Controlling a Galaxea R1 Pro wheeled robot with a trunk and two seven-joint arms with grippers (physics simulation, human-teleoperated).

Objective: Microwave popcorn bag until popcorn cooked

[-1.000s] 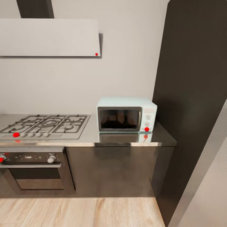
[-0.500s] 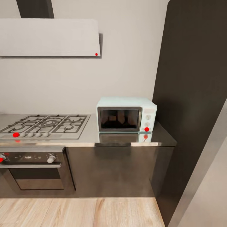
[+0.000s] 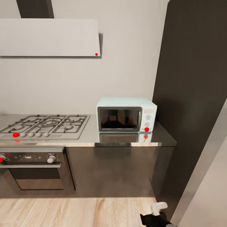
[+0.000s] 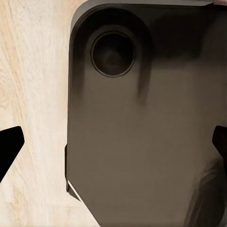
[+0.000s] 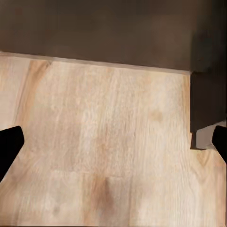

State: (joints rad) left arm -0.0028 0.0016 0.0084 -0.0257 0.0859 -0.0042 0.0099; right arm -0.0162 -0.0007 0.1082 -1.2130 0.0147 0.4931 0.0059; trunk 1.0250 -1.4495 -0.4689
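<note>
- Head view: a black-and-white part of the right arm (image 3: 156,215) has risen into the lower edge since a moment ago, while the rest of the scene has held steady. I take this as the arm being readied for work. Whether that is the pincer itself, and how its fingers stand, cannot be told here. The microwave (image 3: 126,114) sits on the table (image 3: 91,137), door closed, well above and beyond that arm; the gas hob (image 3: 44,126) and oven (image 3: 33,170) lie off to its left. No popcorn bag is on the stretch of table in sight, so it must be found first.
- Left wrist view: the left pincer (image 4: 113,146) is spread wide, its dark tips at either edge, pointing down over the robot's grey base (image 4: 142,132) and wood floor (image 4: 33,94).
- Right wrist view: the right pincer (image 5: 113,146) is likewise spread and empty, over floor with dark cabinet fronts (image 5: 104,28) beyond.
</note>
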